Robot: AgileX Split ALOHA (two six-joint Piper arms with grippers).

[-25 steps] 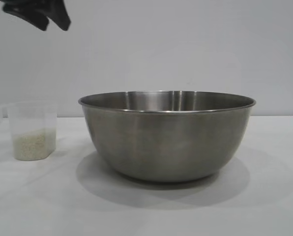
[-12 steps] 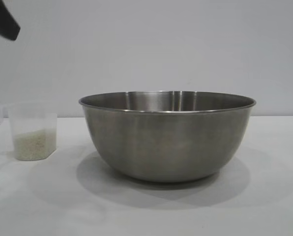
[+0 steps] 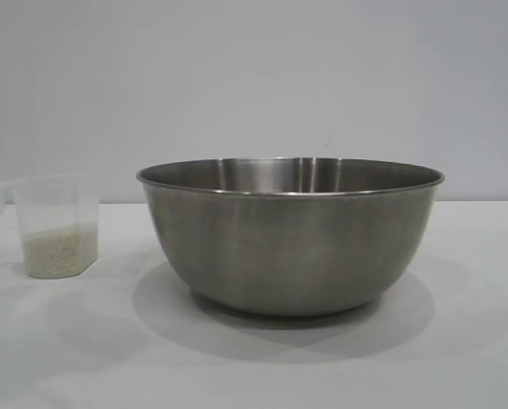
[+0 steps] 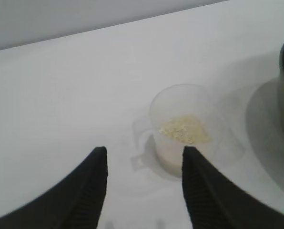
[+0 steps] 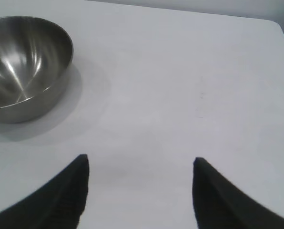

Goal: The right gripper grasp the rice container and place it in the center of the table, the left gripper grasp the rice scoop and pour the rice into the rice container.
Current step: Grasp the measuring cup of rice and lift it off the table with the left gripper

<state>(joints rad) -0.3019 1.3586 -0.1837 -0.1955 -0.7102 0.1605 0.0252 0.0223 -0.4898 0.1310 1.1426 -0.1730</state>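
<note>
Bring the released, empty left gripper (image 4: pixel 143 160) square onto the rice scoop (image 4: pixel 182 129) handle at nine o'clock of the rice container (image 3: pixel 290 234), clamp firmly, lift level; right gripper (image 5: pixel 141 164) parked, jaws parted.

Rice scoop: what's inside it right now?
The rice scoop holds rice, a shallow layer at the bottom; the rest is empty. Its underside against the table is hidden.

Brushed steel rice container (image 3: pixel 290 239), frosted clear-plastic rice scoop (image 3: pixel 56 226), smooth matt white table (image 3: pixel 458 358).
</note>
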